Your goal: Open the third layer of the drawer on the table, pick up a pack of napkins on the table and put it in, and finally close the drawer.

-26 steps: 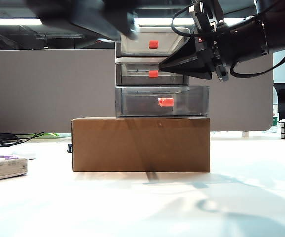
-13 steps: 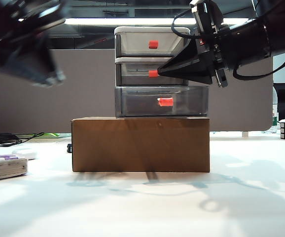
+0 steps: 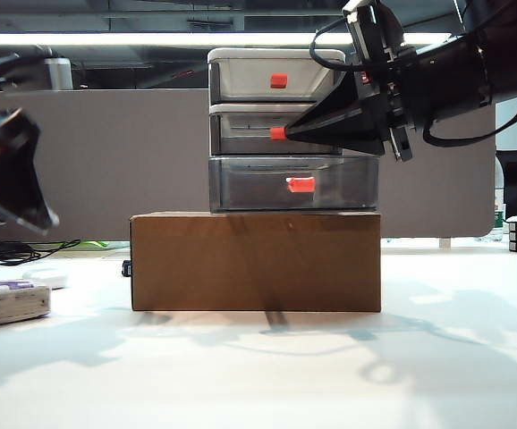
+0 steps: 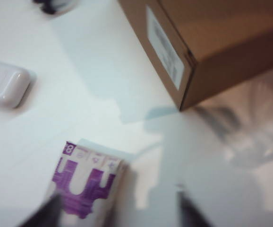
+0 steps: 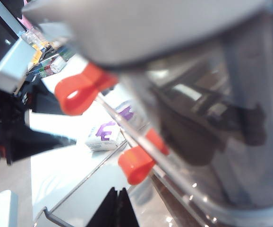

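Exterior view: the drawer [image 3: 276, 130] stands on a brown box [image 3: 255, 261] in the middle of the table [image 3: 330, 375]. Its third layer [image 3: 292, 182] sticks out toward the camera, so the opening step looks done. The right gripper [image 3: 281, 133] points its tip at the middle tier's handle; the jaws appear pressed together with nothing in them. The left gripper [image 3: 12, 192] hangs high over the table's left edge, above the napkins [image 3: 8, 301], which lie flat there beside a small white case [image 3: 48, 279].

Left wrist view: the left gripper [image 4: 115, 210] has its fingers spread apart and empty, with the napkins [image 4: 87, 184] partly under one finger. The box [image 4: 212, 42] and the case [image 4: 5, 84] lie beyond.

Right wrist view: the right gripper [image 5: 116, 208] shows only as a dark closed tip below two red handles.

The pick-up is in hand. Next, the left gripper should drop straight down, centre on the pack and close across its narrow side.
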Tool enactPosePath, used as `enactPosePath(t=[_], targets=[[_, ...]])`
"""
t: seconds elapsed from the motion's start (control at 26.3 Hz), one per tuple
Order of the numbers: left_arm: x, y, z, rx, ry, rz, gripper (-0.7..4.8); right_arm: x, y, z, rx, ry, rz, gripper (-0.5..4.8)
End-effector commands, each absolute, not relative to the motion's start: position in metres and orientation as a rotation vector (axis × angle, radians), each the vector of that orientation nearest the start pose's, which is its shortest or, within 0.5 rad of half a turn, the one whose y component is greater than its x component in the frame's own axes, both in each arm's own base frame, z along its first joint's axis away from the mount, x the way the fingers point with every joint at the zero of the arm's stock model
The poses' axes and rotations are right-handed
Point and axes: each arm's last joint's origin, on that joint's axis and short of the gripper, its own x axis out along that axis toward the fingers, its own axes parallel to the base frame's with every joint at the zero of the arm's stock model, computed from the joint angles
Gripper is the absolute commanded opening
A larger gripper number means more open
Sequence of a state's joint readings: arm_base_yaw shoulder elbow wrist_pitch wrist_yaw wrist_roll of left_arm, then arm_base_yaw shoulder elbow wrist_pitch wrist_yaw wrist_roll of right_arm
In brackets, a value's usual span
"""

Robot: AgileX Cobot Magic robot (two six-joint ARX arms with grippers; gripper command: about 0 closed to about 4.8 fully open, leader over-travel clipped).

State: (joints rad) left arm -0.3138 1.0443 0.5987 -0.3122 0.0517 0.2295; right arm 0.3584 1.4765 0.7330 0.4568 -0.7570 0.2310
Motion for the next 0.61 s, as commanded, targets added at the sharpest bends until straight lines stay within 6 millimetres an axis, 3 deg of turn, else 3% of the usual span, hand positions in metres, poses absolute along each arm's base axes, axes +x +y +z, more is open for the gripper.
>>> enactPosePath(t=[0.04,0.3,0.61], targets=[[0.199,-0.066,0.211,0.467,0.681,-0.501,4.08,0.276,0.125,0.223,0.261,0.404,1.077,-0.06],[0.211,-0.068,0.196,0.59,0.716,-0.511,4.08,0.275,0.124,0.22,0.265,0.432,1.073,-0.06],[0.224,-0.042,0.182,0.466,0.794,-0.488,4.08,0.274,0.124,0.218,0.269,0.464,1.071,-0.06]])
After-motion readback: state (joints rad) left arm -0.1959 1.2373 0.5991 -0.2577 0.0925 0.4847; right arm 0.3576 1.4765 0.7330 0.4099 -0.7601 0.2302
